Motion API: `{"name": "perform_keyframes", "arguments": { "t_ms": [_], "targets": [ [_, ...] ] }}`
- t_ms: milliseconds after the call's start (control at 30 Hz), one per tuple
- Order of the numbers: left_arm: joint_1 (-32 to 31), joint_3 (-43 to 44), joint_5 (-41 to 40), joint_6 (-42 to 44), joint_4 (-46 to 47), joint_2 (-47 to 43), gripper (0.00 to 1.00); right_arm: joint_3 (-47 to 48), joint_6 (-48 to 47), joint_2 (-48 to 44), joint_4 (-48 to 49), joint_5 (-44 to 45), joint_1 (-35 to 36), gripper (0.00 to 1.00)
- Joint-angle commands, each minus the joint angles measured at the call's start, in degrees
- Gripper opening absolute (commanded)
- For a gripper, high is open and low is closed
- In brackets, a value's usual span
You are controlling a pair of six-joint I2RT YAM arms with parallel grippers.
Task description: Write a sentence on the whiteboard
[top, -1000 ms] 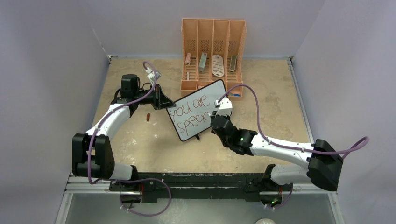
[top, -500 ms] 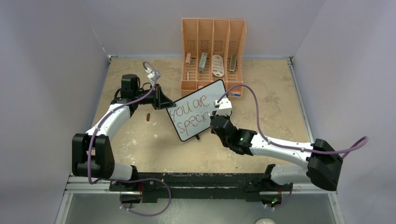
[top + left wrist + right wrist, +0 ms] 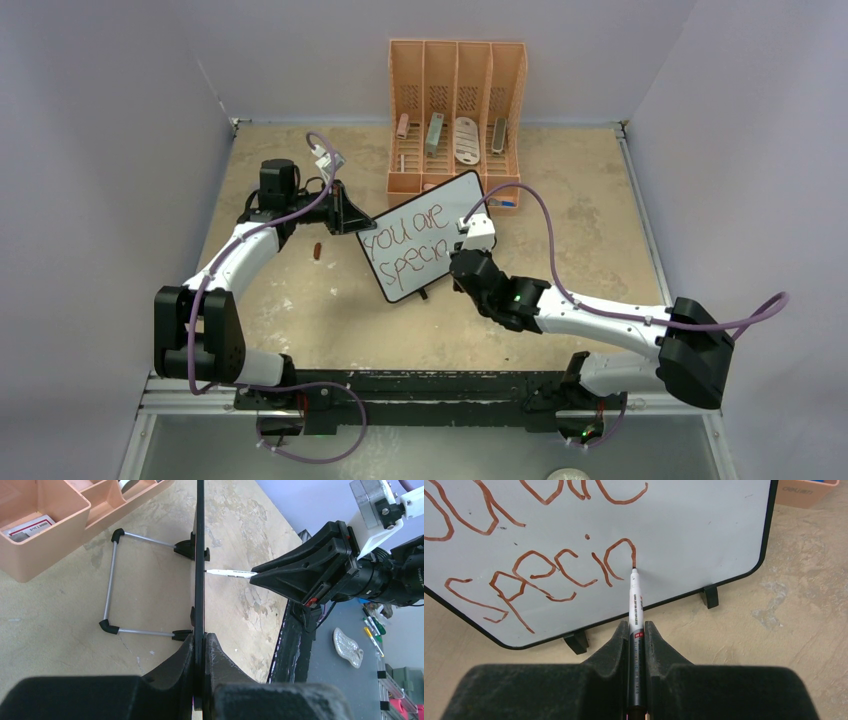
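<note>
The right jaws were clenched on a marker (image 3: 636,605) that ran straight ahead from between them, its tip touching the whiteboard (image 3: 714,525) at the foot of the last stroke. From the right wrist, the sentence (image 3: 544,572) was cut off. The upper line lost its tops at the frame edge, and the lower line read "speci" plus one unfinished curve just ahead of the tip. The top view gave "you are" whole, but the right arm covered the end of the lower line. The left jaws were closed on the board's near edge. From the left wrist the board stood edge-on, a thin black line rising from between them, so its written face was hidden. Only that view showed the wire stand (image 3: 112,580) propping the board to the left of the jaws and the marker's white tip meeting it from the right. Beyond the stand an orange organizer (image 3: 45,525) was cropped at the corner. Beside the left jaws, a small red-brown thing (image 3: 317,250) lay on the worktop (image 3: 560,200), too small to identify.
</note>
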Motion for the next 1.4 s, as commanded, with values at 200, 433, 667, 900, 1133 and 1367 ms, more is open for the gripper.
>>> {"name": "perform_keyframes", "arguments": {
  "t_ms": [200,433,667,900,1133,1367],
  "targets": [
    [-0.5,1.66,0.6,1.37,-0.03,-0.84,0.0,0.58,2.95,0.09,-3.82,2.11,-0.26,0.0],
    [-0.5,1.7,0.54,1.46,-0.12,-0.84,0.0,1.06,4.02,-0.16,-3.78,4.32,-0.42,0.0],
    [-0.5,1.76,0.37,1.46,-0.2,-0.94,0.0,0.21,1.69,-2.59,-1.51,1.5,-0.43,0.0],
    [-0.5,1.7,0.32,1.46,-0.22,-1.01,0.0,-1.02,-1.52,-4.84,1.82,-2.58,-0.42,0.0],
    [-0.5,1.63,0.31,1.5,-0.22,-1.0,0.0,-0.74,-3.13,-3.03,2.98,-6.07,-0.39,0.0],
    [-0.5,1.68,0.36,1.46,-0.22,-0.93,0.0,-0.49,-2.25,-1.73,1.84,-6.12,-0.36,0.0]
  ]
}}
